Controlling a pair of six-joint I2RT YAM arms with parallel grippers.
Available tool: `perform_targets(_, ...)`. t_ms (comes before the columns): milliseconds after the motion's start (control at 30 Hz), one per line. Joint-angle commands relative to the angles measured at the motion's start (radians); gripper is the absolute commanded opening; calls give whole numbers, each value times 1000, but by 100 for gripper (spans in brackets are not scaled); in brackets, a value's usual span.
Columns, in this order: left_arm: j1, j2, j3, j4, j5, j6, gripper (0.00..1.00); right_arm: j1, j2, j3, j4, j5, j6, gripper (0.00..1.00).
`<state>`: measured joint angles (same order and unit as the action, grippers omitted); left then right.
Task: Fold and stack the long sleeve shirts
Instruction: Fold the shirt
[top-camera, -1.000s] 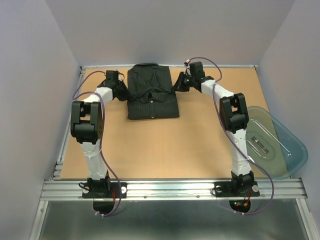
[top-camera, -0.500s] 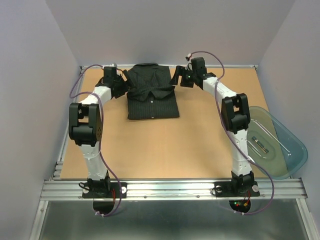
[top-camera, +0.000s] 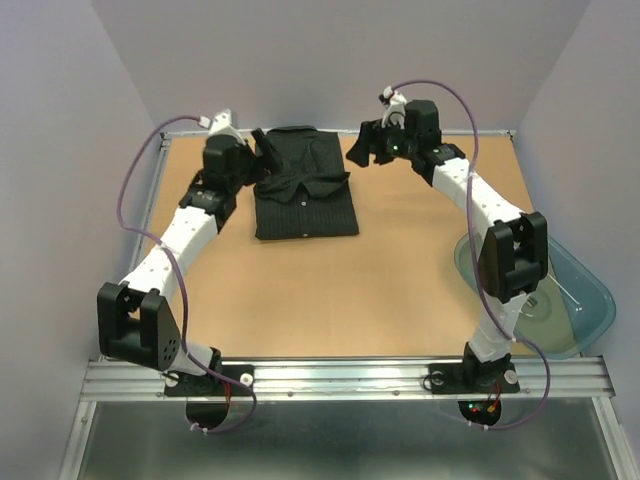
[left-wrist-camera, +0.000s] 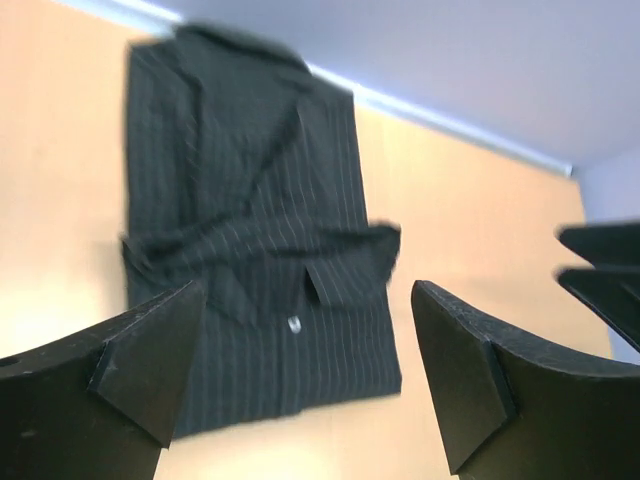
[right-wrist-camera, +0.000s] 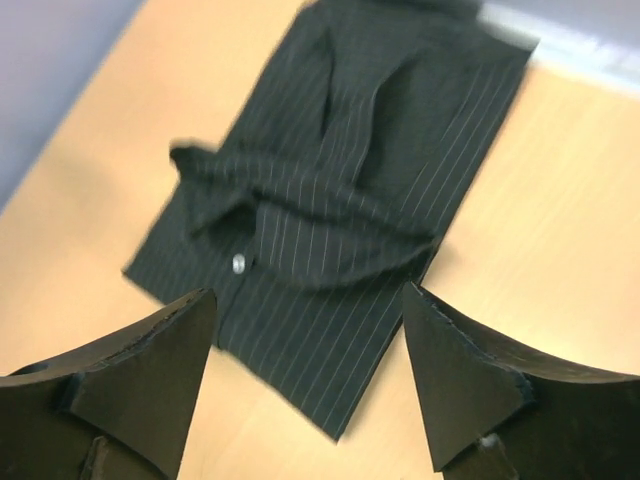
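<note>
One long sleeve shirt (top-camera: 303, 190), black with fine pale pinstripes and white buttons, lies folded into a rectangle at the back middle of the table, collar toward the far wall, with a sleeve draped across its chest. My left gripper (top-camera: 262, 150) hovers at the shirt's upper left edge, open and empty. My right gripper (top-camera: 360, 150) hovers at its upper right edge, also open and empty. The left wrist view looks down on the shirt (left-wrist-camera: 260, 250) between wide-apart fingers (left-wrist-camera: 150, 360). In the right wrist view the shirt (right-wrist-camera: 340, 180) lies below the spread fingers (right-wrist-camera: 460, 370).
A clear bluish plastic tub (top-camera: 580, 300) with something flat inside sits off the table's right edge, partly behind the right arm's elbow. Grey walls close in the back and sides. A metal rail (top-camera: 340, 378) runs along the near edge.
Both grippers have opened, let go of the shirt's sides and risen above it. Both arms have stretched out, their elbows swinging down and outward. The shirt stays folded in place.
</note>
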<state>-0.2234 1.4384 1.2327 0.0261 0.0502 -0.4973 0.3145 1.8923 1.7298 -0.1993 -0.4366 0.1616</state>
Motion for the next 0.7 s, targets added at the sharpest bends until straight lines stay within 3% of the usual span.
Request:
perform_targets(0,-140,-32,-154,-3,-113,37,95,57,39,-150,-15,-93,-40,78)
perform_targets(133,-243,-20,-222,53,-160,48,94,95,89,-193,3,-100,-36,59)
perform_targets(300,-303,75,-211,84,-239,91,94,126,175,-150,49,-106,-30,46)
perform_targets(667,-304,74,-234,69,-262,71,94,127,369,91,80,-90,3,41)
